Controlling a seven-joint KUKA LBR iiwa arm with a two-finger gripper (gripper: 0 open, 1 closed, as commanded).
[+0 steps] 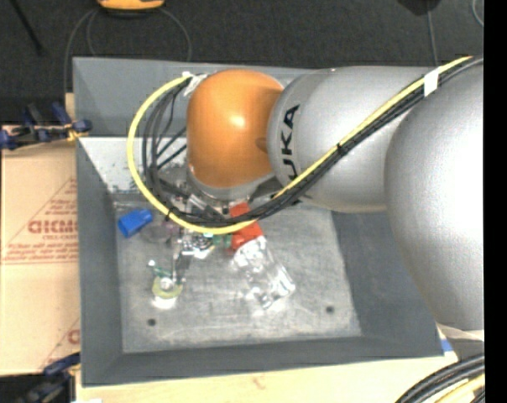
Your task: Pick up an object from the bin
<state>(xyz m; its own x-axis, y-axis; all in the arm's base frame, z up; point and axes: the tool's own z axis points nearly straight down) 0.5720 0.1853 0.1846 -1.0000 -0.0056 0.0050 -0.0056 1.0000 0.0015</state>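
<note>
**End effector hanging low over the bin [96, 267], left of centre**
The end effector [189, 248] is hanging by a small green-and-white piece [206, 243], a red piece [247, 235] just beside. The wrist is covering it, so its opening cannot be told.

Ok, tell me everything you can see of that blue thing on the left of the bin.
The blue block is small, solid bright blue and chunky, wedge-like with flat faces; it looks like plastic or foam. It lies on the floor of the bin, at the left near the foot of the back wall, left of and below the arm's orange cover. It seems whole and free; whether anything beside it touches it I cannot tell.
</note>
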